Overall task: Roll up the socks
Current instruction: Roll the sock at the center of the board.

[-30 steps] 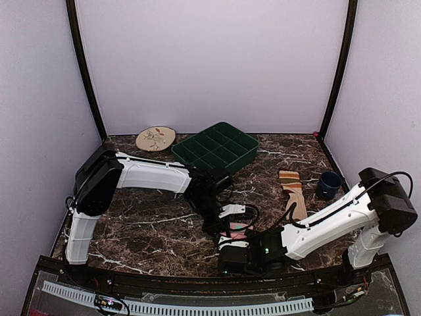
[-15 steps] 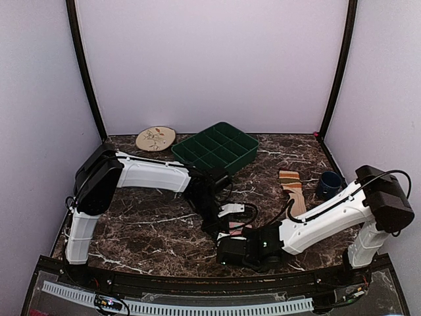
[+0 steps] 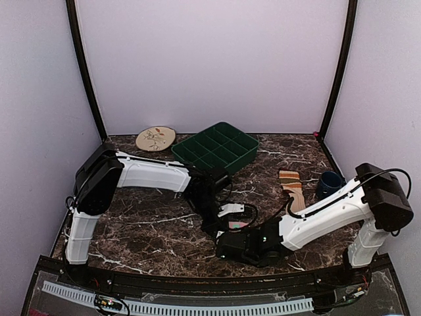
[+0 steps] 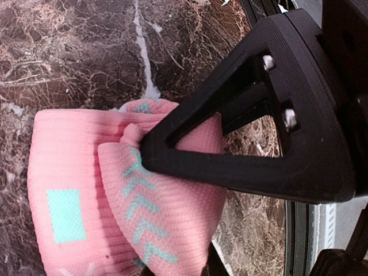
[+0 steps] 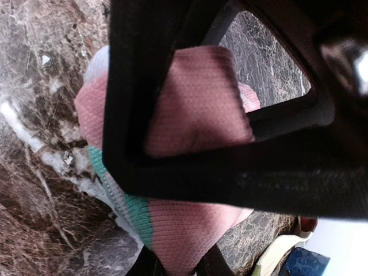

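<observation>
I'm mid-roll on the pink sock (image 4: 75,172): left pincer (image 3: 222,227) clamped on its folded end, right pincer (image 3: 225,247) pinched on it just alongside. The tan sock (image 3: 294,187) lies well beyond the right pincer, untouched. Next, I reckon, the left must let go while the right holds the sock.

A lab test booth: plain lilac walls (image 3: 210,66) (black corner posts (image 3: 86,72)) enclosing a marble-patterned table (image 3: 145,224)

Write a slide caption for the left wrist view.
Left gripper pinches the folded pink sock on the marble table.
</observation>
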